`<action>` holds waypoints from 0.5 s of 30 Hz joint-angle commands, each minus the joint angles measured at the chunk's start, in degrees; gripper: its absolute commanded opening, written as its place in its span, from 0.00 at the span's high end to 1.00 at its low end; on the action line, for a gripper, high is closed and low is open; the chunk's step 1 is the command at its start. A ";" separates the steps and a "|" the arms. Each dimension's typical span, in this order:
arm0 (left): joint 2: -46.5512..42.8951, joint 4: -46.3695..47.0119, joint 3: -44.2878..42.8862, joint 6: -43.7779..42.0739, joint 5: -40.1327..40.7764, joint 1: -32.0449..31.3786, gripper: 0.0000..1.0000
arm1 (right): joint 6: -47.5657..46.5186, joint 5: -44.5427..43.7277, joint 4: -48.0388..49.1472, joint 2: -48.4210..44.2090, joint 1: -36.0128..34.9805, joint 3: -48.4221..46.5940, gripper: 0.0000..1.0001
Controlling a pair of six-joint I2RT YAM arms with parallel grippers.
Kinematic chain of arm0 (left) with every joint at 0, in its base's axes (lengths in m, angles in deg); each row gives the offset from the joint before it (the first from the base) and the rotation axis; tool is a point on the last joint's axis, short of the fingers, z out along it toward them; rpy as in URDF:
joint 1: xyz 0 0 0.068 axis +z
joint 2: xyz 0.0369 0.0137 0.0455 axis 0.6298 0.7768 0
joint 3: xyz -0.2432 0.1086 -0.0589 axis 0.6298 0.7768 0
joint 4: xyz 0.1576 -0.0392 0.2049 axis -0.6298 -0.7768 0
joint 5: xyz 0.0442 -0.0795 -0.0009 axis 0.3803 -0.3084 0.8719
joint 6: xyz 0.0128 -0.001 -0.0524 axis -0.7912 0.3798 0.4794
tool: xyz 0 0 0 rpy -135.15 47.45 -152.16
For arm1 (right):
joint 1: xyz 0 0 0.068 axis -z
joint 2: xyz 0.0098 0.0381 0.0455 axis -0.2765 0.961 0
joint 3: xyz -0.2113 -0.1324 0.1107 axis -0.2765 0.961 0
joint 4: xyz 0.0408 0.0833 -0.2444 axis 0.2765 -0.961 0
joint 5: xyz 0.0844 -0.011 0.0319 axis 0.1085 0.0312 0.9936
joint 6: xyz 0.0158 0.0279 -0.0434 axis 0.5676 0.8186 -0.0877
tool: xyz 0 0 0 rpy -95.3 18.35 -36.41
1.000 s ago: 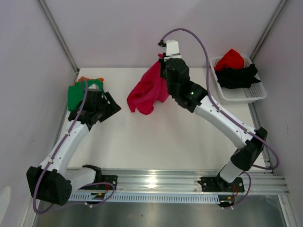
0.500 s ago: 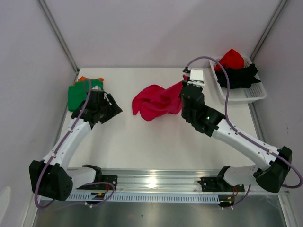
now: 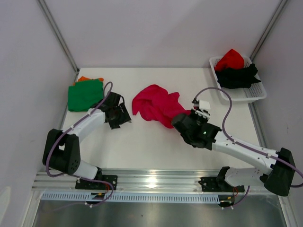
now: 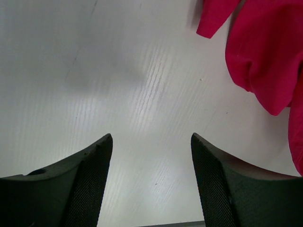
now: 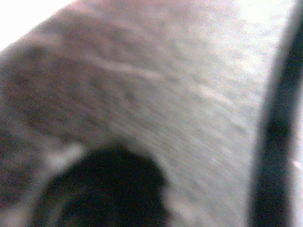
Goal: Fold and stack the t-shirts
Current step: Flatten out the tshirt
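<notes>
From above we see the magenta t-shirt [image 3: 154,105] crumpled well left of the basket [image 3: 239,97], which holds the red t-shirt [image 3: 230,59] and black t-shirt [image 3: 236,75]. The green t-shirt [image 3: 85,94] lies folded on the orange t-shirt [image 3: 84,78], farthest from the basket. The right gripper [image 3: 177,122] is closed, pinching the magenta t-shirt's near corner.

In the left wrist view we find the left gripper [image 4: 151,142] spread wide over bare table [image 4: 118,85], with the magenta t-shirt [image 4: 265,61] on its basket side. The right wrist view is too blurred to read.

The left arm [image 3: 84,126] and right arm [image 3: 244,147] have white links between black joints, each trailing a purple cable [image 3: 222,91]; a green light [image 3: 204,133] glows on the right, and the left's black fingers [image 4: 87,184] carry mesh-textured pads
</notes>
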 commanded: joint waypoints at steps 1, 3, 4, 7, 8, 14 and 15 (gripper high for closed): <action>0.34 0.27 -3.46 0.12 -0.36 -1.66 0.30 | 31.48 -4.89 -24.46 -0.49 -2.62 1.53 1.00; 1.13 0.18 -3.98 0.21 -0.36 -2.19 0.30 | 39.07 -5.51 -30.02 0.30 -4.65 2.50 1.00; 1.31 0.18 -4.16 0.21 -0.28 -2.45 0.30 | 48.95 -5.16 -36.75 1.70 -6.23 2.59 1.00; 2.45 -0.17 -4.52 0.47 -0.36 -2.98 0.30 | 68.80 -2.10 -49.32 6.34 -9.30 2.07 1.00; 2.71 -0.26 -4.52 0.56 -0.36 -3.07 0.30 | 74.22 -1.13 -52.26 8.02 -10.36 1.98 1.00; 3.51 -1.13 -5.39 0.74 2.10 -3.33 0.30 | 82.80 1.70 -53.60 19.96 -17.21 -1.17 1.00; 3.59 -1.22 -5.40 0.65 2.36 -3.33 0.30 | 81.32 1.09 -53.60 21.73 -17.92 -2.67 1.00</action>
